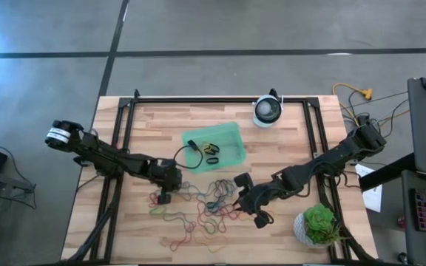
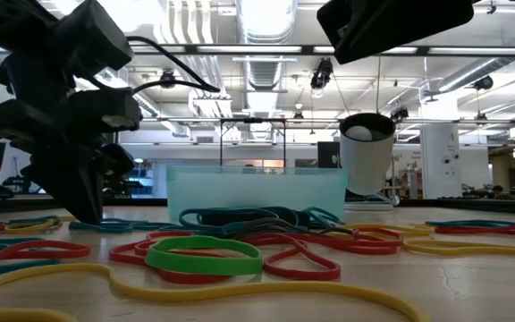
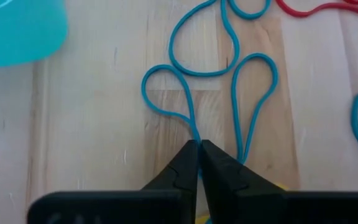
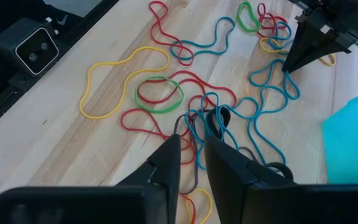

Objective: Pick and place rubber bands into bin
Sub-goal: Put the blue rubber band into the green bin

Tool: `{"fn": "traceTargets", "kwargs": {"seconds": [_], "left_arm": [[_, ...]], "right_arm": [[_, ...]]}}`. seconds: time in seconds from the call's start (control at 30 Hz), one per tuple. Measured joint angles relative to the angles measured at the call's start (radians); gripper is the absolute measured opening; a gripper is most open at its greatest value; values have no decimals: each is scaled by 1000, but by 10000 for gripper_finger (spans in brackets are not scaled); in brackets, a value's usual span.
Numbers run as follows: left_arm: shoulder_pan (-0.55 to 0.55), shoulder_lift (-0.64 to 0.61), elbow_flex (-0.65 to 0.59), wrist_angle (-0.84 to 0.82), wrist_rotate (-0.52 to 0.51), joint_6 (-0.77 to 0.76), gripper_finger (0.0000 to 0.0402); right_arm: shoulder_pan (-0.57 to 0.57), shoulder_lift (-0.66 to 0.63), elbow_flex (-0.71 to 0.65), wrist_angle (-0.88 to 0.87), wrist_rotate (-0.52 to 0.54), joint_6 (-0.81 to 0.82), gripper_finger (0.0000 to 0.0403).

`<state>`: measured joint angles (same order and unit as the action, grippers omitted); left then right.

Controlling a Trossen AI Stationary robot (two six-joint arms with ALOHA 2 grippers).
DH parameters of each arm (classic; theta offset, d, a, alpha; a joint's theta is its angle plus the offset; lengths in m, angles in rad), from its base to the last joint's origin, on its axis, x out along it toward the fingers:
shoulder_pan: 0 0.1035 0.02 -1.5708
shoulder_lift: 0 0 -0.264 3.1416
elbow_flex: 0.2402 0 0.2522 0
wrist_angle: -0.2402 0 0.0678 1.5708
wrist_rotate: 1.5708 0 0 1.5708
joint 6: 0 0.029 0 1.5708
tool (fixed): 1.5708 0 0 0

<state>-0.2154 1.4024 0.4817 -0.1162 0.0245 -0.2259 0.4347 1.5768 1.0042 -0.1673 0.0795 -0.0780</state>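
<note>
Left gripper (image 3: 199, 144): mine, clenched on a blue band (image 3: 194, 127), tips down on the table (image 1: 287, 133) just beside the bin (image 1: 231, 133).
Right gripper (image 4: 191, 142): fingers slightly apart over the bands (image 1: 198, 210); grip on a band uncertain, view cluttered.
Bin: a few bands inside.

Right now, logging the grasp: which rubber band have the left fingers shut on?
The blue rubber band, pinched where its loops meet; the red ones lie apart, untouched by the left gripper.
</note>
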Motion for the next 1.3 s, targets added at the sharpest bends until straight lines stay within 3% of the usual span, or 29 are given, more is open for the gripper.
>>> {"fn": "traceTargets", "kwargs": {"seconds": [0.83, 1.3], "left_arm": [[-30, -245, 60, -53, -123, 114, 0], [-2, -356, 132, -18, -381, 335, 0]], "right_arm": [[19, 0, 0, -9, 0, 19, 59], [26, 0, -13, -6, 1, 27, 59]]}}
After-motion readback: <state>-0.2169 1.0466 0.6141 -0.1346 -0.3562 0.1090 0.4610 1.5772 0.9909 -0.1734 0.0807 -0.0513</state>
